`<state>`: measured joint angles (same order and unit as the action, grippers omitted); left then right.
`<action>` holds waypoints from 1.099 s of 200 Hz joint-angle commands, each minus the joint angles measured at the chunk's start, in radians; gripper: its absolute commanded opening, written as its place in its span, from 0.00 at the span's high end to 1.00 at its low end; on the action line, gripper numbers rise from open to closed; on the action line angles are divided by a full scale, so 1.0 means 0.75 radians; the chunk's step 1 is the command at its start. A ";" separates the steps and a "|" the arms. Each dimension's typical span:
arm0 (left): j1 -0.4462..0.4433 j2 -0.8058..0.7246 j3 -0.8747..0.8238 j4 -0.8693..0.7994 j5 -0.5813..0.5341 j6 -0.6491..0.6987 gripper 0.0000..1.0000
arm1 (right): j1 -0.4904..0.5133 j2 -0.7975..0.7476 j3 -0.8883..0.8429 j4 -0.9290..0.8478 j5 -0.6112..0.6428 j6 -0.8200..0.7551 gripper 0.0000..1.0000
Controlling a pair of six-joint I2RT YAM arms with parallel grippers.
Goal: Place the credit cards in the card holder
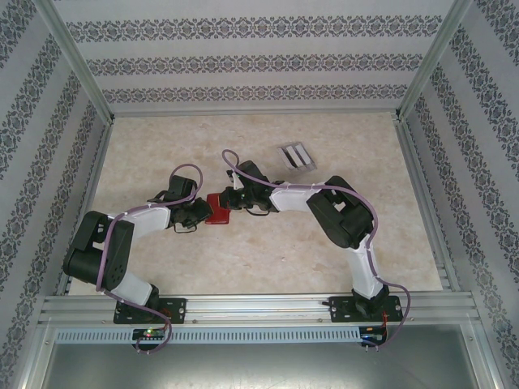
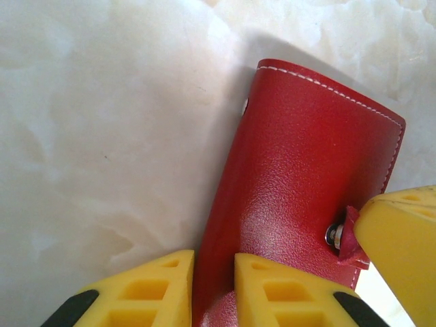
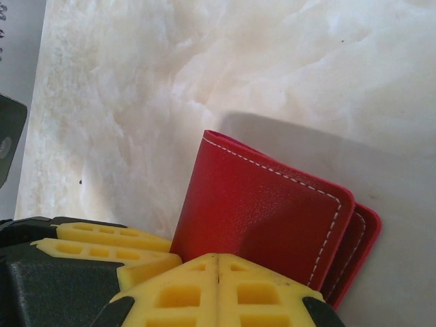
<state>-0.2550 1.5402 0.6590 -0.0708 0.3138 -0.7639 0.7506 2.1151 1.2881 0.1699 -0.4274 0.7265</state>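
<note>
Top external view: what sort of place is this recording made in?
Probably a purpose-built robot test booth, not a real room: an aluminium frame, wallpaper-patterned walls on three sides, and a marble-look tabletop.

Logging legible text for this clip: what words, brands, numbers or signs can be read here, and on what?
None can be read.
The red card holder is plain leather with white stitching and a metal snap, and it has no logo or lettering.
The grey slotted stand is too small to tell whether it carries any print.
The wall pattern is ornament, not writing.
</note>
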 commanded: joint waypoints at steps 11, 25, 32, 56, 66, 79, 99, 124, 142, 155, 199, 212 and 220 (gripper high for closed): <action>-0.011 0.093 -0.021 -0.081 -0.041 0.007 0.79 | 0.017 0.030 -0.023 0.012 0.016 -0.024 1.00; -0.010 0.094 -0.018 -0.085 -0.042 0.006 0.79 | 0.021 0.029 -0.048 0.024 0.024 -0.025 1.00; -0.009 0.097 -0.018 -0.086 -0.045 0.005 0.79 | 0.022 0.031 -0.062 0.035 0.029 -0.028 1.00; -0.008 0.102 -0.015 -0.091 -0.044 0.000 0.79 | 0.038 0.039 -0.109 0.072 0.057 -0.059 1.00; -0.010 0.107 -0.013 -0.093 -0.043 -0.003 0.79 | 0.045 0.042 -0.129 0.078 0.081 -0.089 1.00; -0.006 0.112 -0.012 -0.092 -0.042 -0.005 0.79 | 0.055 0.037 -0.153 0.073 0.126 -0.138 1.00; -0.004 0.118 -0.012 -0.088 -0.035 -0.010 0.79 | 0.075 0.022 -0.200 0.076 0.214 -0.235 1.00; 0.000 0.130 -0.015 -0.079 -0.026 -0.014 0.79 | 0.092 0.006 -0.301 0.173 0.258 -0.372 1.00; 0.005 0.138 -0.016 -0.070 -0.018 -0.016 0.79 | 0.109 0.008 -0.354 0.206 0.291 -0.504 1.00; 0.007 0.145 -0.018 -0.066 -0.015 -0.017 0.79 | 0.120 0.021 -0.370 0.199 0.340 -0.575 1.00; 0.015 0.177 -0.017 -0.047 0.001 -0.018 0.80 | 0.156 0.064 -0.466 0.288 0.556 -0.777 1.00; 0.019 0.187 -0.014 -0.043 0.011 -0.019 0.80 | 0.154 0.088 -0.477 0.308 0.559 -0.783 1.00; 0.021 0.191 -0.015 -0.039 0.014 -0.019 0.80 | 0.146 0.091 -0.477 0.313 0.530 -0.762 1.00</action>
<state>-0.2390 1.5875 0.6815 -0.0593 0.3626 -0.7650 0.8566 2.0811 1.0080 0.6258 -0.0864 0.2245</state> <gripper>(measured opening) 0.206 0.066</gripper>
